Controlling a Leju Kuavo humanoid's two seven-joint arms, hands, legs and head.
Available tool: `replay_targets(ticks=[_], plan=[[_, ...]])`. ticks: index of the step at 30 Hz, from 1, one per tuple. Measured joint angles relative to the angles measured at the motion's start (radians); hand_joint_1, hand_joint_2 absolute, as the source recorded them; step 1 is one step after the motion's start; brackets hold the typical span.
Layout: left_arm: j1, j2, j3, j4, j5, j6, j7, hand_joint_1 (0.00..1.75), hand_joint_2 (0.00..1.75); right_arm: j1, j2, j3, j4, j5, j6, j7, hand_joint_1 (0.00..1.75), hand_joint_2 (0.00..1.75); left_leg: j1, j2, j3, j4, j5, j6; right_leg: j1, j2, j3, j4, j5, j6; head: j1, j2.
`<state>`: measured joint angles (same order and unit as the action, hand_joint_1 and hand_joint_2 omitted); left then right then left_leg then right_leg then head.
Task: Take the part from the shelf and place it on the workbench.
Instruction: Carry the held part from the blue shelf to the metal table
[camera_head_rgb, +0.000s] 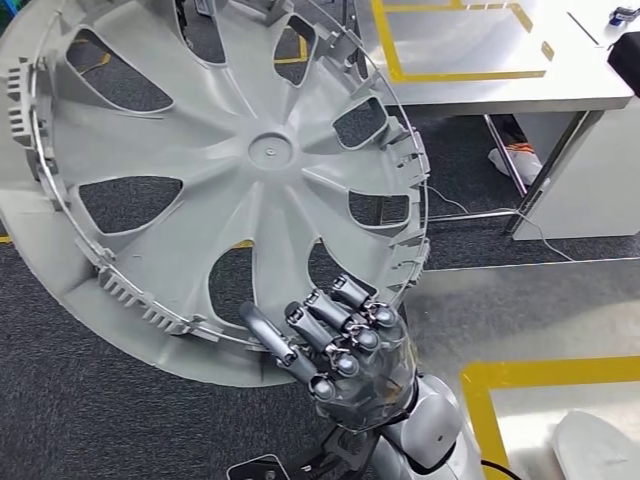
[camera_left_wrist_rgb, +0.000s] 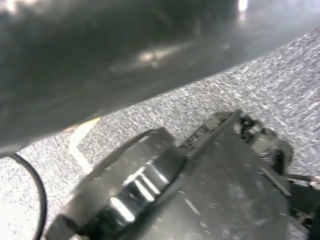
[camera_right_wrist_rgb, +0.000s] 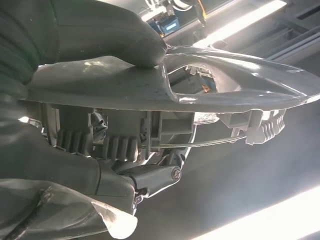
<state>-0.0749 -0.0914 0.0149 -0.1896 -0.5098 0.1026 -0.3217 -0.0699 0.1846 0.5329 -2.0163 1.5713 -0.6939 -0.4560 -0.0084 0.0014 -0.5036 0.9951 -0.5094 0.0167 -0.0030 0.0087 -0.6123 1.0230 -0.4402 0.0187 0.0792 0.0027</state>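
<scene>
Gripped at its lower rim by the right hand (camera_head_rgb: 343, 345), thumb on one face and fingers curled over the clip-lined edge, the grey plastic wheel cover (camera_head_rgb: 226, 170) hangs in the air above the dark carpet (camera_head_rgb: 90, 420), with a steel workbench (camera_head_rgb: 483, 80) beyond it. It looks light but broad and somewhat flexible, with thin clips and a wire ring that could snap, so the solid rim between clips seems the safest hold. Whether the left hand is holding anything, I cannot tell
</scene>
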Motion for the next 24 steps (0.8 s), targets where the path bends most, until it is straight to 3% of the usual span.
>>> replay_targets(ticks=[2, 5, 7, 8, 11, 13, 15, 17, 19, 21, 23, 24], plan=[[-0.001, -0.001, 0.0, 0.0, -0.001, 0.001, 0.0, 0.0, 0.0, -0.001, 0.0, 0.0, 0.0, 0.0, 0.0, 0.001, 1.75, 1.75, 0.004, 0.004, -0.007, -0.013, 0.018, 0.009, 0.0, 0.0, -0.02, 0.036, -0.036, 0.009, 0.002, 0.0], [-0.003, -0.002, 0.0, 0.0, -0.001, 0.003, 0.0, 0.0, 0.0, -0.002, 0.0, 0.0, 0.0, 0.0, 0.0, 0.001, 1.75, 1.75, 0.005, 0.01, -0.032, -0.016, 0.04, 0.016, -0.003, -0.001, -0.078, 0.203, -0.15, 0.021, 0.004, 0.0], [-0.002, -0.002, 0.0, 0.0, -0.001, 0.002, 0.0, 0.0, 0.0, -0.002, 0.0, 0.0, 0.0, 0.0, 0.0, 0.001, 1.75, 1.75, 0.004, 0.012, -0.051, -0.012, 0.052, 0.014, -0.005, -0.002, -0.084, 0.265, -0.169, 0.027, 0.004, 0.0], [-0.002, -0.003, 0.0, 0.0, -0.001, 0.002, 0.0, 0.0, 0.0, -0.002, 0.0, 0.0, 0.0, 0.0, 0.0, 0.002, 1.75, 1.75, 0.004, 0.012, -0.061, -0.009, 0.057, 0.012, -0.006, -0.003, -0.059, 0.24, -0.151, 0.028, 0.005, 0.0], [-0.002, -0.004, 0.0, 0.0, -0.002, 0.002, 0.001, 0.0, 0.0, -0.003, 0.0, 0.0, 0.0, 0.0, 0.0, 0.003, 1.75, 1.75, 0.004, 0.012, -0.082, 0.002, 0.069, 0.001, -0.008, -0.01, 0.073, 0.042, -0.093, 0.025, 0.004, 0.0], [-0.003, -0.004, 0.0, 0.0, -0.002, 0.002, 0.002, 0.0, 0.0, -0.003, 0.0, 0.0, 0.0, 0.0, 0.0, 0.003, 1.75, 1.75, 0.003, 0.012, -0.091, 0.008, 0.078, -0.01, -0.005, -0.011, 0.109, -0.018, -0.092, 0.018, 0.004, 0.0], [-0.002, -0.004, 0.0, 0.0, -0.002, 0.002, 0.003, 0.0, 0.0, -0.003, 0.0, 0.0, -0.001, 0.0, 0.0, 0.004, 1.75, 1.75, 0.003, 0.012, -0.096, 0.01, 0.086, -0.021, -0.003, -0.009, 0.101, -0.021, -0.084, 0.003, 0.004, 0.0], [-0.001, -0.003, 0.0, 0.0, -0.002, 0.001, 0.003, 0.0, 0.0, -0.004, 0.0, 0.0, -0.001, 0.0, 0.0, 0.004, 1.75, 1.75, 0.006, 0.009, -0.11, 0.033, 0.061, -0.032, -0.004, -0.011, 0.09, -0.026, -0.071, -0.018, 0.002, 0.0], [-0.001, -0.003, 0.0, 0.0, -0.002, 0.001, 0.003, 0.0, 0.0, -0.005, 0.0, 0.0, -0.001, 0.0, 0.0, 0.004, 1.75, 1.75, 0.01, 0.006, -0.142, 0.125, -0.021, -0.041, -0.005, -0.012, 0.077, -0.028, -0.055, -0.032, -0.002, 0.0], [-0.001, -0.003, 0.0, 0.0, -0.002, 0.001, 0.003, 0.0, 0.0, -0.005, 0.0, -0.001, -0.001, 0.0, 0.0, 0.004, 1.75, 1.75, 0.012, 0.006, -0.171, 0.241, -0.092, -0.046, -0.002, -0.012, 0.059, -0.026, -0.042, -0.036, -0.004, 0.0], [0.0, -0.004, 0.0, 0.0, -0.002, 0.001, 0.003, 0.0, 0.0, -0.005, 0.0, -0.001, -0.001, 0.0, 0.0, 0.004, 1.75, 1.75, 0.013, 0.006, -0.16, 0.274, -0.096, -0.045, 0.001, -0.012, 0.04, -0.022, -0.031, -0.035, -0.004, 0.0], [-0.001, -0.004, 0.0, 0.0, -0.002, 0.001, 0.003, 0.0, 0.0, -0.004, 0.0, -0.001, -0.001, 0.0, 0.0, 0.004, 1.75, 1.75, 0.012, 0.005, -0.129, 0.237, -0.073, -0.042, 0.002, -0.011, 0.031, -0.019, -0.026, -0.034, -0.004, 0.0]])
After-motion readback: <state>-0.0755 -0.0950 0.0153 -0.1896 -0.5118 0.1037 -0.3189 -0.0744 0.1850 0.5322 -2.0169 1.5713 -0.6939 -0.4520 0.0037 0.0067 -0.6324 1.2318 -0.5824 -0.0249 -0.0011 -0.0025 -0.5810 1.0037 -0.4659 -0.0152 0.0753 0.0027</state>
